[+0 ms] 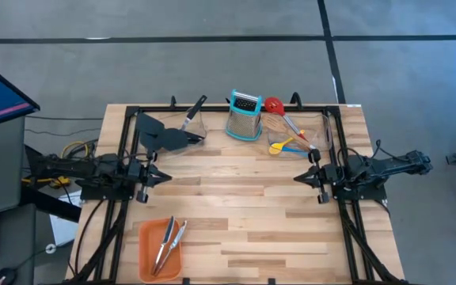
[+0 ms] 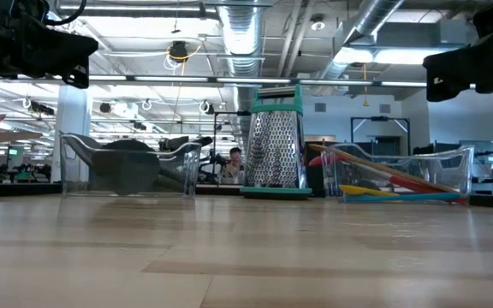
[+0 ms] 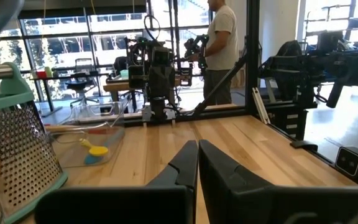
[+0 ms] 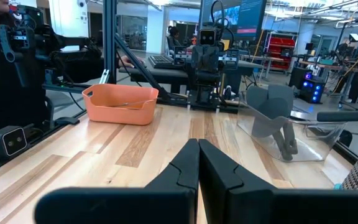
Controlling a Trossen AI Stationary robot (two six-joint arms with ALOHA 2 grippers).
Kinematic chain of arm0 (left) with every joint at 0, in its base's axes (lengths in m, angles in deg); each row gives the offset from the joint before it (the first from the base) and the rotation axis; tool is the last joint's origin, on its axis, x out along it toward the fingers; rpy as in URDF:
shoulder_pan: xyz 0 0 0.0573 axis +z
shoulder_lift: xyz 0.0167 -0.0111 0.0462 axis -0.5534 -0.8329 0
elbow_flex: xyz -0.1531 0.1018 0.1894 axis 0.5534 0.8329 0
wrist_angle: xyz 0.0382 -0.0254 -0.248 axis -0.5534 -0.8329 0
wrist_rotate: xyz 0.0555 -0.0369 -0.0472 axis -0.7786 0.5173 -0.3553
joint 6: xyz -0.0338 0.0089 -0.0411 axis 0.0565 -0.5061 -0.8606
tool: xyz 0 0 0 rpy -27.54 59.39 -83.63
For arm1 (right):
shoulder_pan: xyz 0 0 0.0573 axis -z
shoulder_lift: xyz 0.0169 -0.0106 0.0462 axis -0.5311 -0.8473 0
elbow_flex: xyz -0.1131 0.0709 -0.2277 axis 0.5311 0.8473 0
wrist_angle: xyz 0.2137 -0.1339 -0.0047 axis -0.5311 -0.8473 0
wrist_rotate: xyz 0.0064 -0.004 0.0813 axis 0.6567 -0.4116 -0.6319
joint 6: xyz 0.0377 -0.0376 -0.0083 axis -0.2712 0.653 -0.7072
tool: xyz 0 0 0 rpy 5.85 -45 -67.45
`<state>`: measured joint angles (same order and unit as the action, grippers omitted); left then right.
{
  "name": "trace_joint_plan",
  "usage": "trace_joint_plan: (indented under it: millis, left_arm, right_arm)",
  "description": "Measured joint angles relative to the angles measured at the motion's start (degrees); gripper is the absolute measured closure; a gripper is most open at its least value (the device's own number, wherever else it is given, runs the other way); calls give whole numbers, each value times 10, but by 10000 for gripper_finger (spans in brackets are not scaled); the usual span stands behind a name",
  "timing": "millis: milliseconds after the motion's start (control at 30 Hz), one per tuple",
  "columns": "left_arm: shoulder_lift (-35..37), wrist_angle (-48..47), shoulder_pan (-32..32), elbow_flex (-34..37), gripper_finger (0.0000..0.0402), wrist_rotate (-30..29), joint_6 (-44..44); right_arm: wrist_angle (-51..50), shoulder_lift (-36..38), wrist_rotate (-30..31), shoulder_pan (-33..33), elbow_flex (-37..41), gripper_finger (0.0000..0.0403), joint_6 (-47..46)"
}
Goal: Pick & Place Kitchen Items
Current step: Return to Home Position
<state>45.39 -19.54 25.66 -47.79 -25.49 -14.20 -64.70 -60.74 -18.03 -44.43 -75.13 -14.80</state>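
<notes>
The black spatulas (image 1: 165,138) lay in the left clear bin (image 1: 142,119) at the table's (image 1: 244,222) far left. Their blades leaned up at the bin's left side, and one handle slanted up to the far right, over the bin's rim. In the right clear bin (image 1: 328,127), the red slotted spoon (image 1: 274,104) had its round head at the far left corner and its handle ran toward the near right. The pale wooden slotted spatula (image 1: 279,124) lay beside it on much the same slant. The yellow spoon (image 1: 279,148) and blue spoon (image 1: 294,146) lay nearly left to right along that bin's near wall. The steel tongs (image 1: 169,244) rested in the orange tray (image 1: 149,233) at the near left, long axis near to far, leaning slightly right at the far end.

The dark spatulas merged into one mass, so their number was unclear. The blue spoon was partly covered by the yellow one. A steel grater (image 1: 244,116) with a teal frame stood upright between the bins.

The left gripper (image 1: 165,177) hung at the left edge and the right gripper (image 1: 298,179) at the right edge. They faced each other, each with its fingers pressed together and holding nothing.
</notes>
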Motion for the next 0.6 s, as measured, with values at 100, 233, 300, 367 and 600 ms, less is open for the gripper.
trace_joint_plan:
  millis: [100,233,300,367,600]
  left_arm:
    - [0,1,0,0,400,0,0]
    - [0,2,0,0,400,0,0]
    - [0,3,0,0,400,0,0]
    - [0,3,0,0,400,0,0]
    - [0,4,0,0,400,0,0]
  right_arm:
    - [0,0,0,0,0,403,0]
    - [0,0,0,0,0,403,0]
    - [0,0,0,0,0,403,0]
    - [0,0,0,0,0,403,0]
    - [0,0,0,0,0,403,0]
